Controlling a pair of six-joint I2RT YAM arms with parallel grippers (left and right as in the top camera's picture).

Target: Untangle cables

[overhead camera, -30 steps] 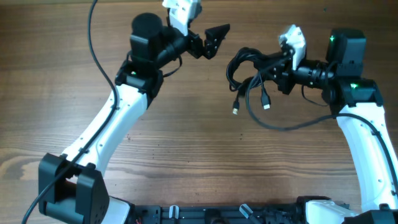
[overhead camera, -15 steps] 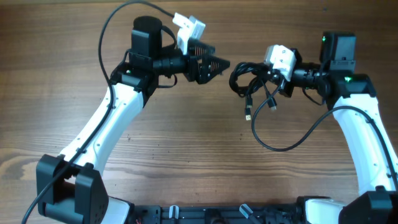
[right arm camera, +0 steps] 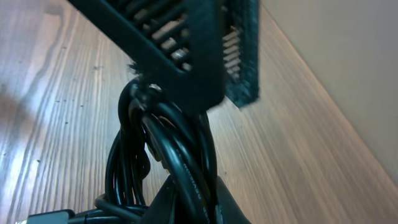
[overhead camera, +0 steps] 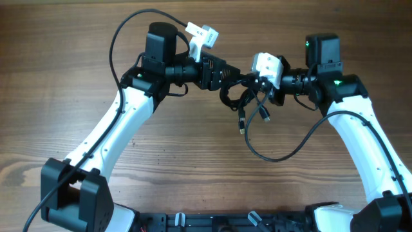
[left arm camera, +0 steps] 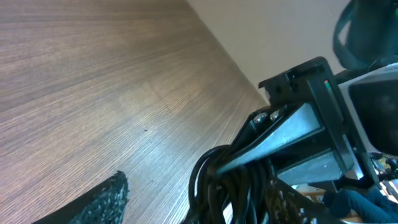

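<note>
Nearest the bases, the table (overhead camera: pixel 193 174) is bare wood with a long, streaky brown grain. Across it the slack lead of the right gripper's own camera sweeps in a smooth open curve toward the right arm (overhead camera: pixel 360 142); the cord is thin, black and rubbery. Further in, two short ends hang from the bunch, each tipped with a small plug (overhead camera: pixel 242 127). Whether they touch the wood cannot be told. Above them the cords gather into a tight clump of overlapping glossy loops, sitting between the two tools at the table's far middle. The right gripper (overhead camera: pixel 256 87) is clamped hard on the clump's right side, its fingers (left arm camera: pixel 280 134) smooth grey wedges with the cords pinched at their tips. The left gripper (overhead camera: pixel 237 80) is matte black, slotted and ribbed along its flank in the right wrist view. It stands partly open astride the clump's left side. One of its rough, knobbly pads (left arm camera: pixel 109 199) is clear of the cords, and the other is just beside them, contact unclear. Beyond both, the white-shelled arms bend back over the wood.
</note>
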